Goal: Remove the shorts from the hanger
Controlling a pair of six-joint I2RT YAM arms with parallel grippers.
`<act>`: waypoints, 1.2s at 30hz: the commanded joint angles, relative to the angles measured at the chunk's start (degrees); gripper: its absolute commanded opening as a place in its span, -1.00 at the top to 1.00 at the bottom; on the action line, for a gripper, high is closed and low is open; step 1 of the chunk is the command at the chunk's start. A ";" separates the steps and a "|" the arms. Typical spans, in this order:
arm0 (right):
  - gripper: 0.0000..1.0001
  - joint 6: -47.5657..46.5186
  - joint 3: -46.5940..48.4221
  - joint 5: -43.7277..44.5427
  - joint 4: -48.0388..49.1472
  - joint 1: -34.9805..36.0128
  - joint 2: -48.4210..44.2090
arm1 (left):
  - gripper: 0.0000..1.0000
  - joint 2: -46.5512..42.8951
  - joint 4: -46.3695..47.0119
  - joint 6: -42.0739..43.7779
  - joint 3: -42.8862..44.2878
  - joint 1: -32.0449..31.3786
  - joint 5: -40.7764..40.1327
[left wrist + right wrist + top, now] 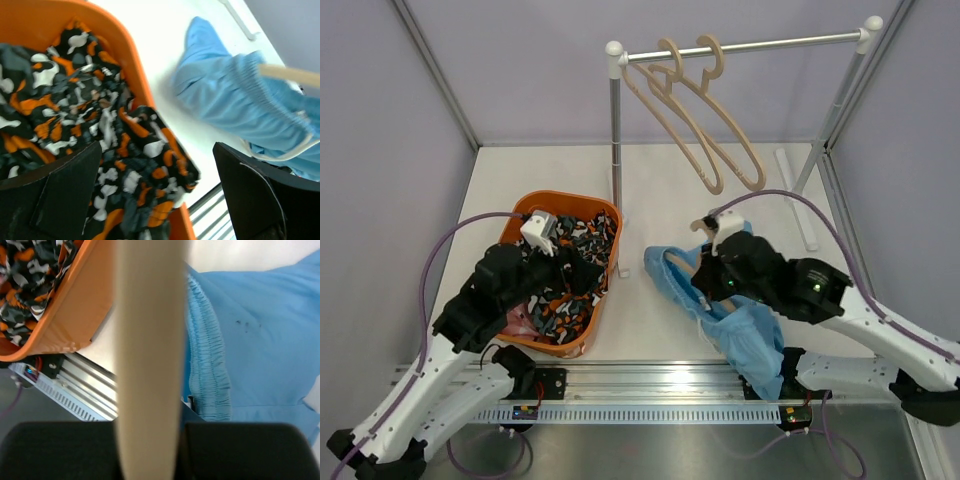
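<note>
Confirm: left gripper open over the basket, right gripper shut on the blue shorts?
No. The right gripper is shut on the hanger, not the blue shorts; the right wrist view shows it. The left gripper is open over the basket, as stated.

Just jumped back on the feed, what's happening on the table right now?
The right gripper is shut on a beige hanger held up above the table, at the waistband of the light blue shorts; whether they are free of it is unclear. The left gripper hangs open over the black shorts in the orange basket. Two bare hangers are on the rail.
</note>
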 commanded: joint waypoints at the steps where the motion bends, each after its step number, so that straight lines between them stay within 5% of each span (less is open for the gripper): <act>1: 1.00 5.25 8.84 21.47 2.79 12.86 7.54 | -0.98 1.55 3.65 -5.11 3.43 -7.42 -8.84; 10: 1.00 6.66 22.48 32.97 -0.66 23.07 20.38 | -0.98 5.76 9.18 -12.86 2.99 -26.50 -26.43; 36: 1.00 8.68 27.40 38.24 -3.64 29.31 25.13 | -0.94 9.99 13.58 -12.69 5.98 -30.82 -35.40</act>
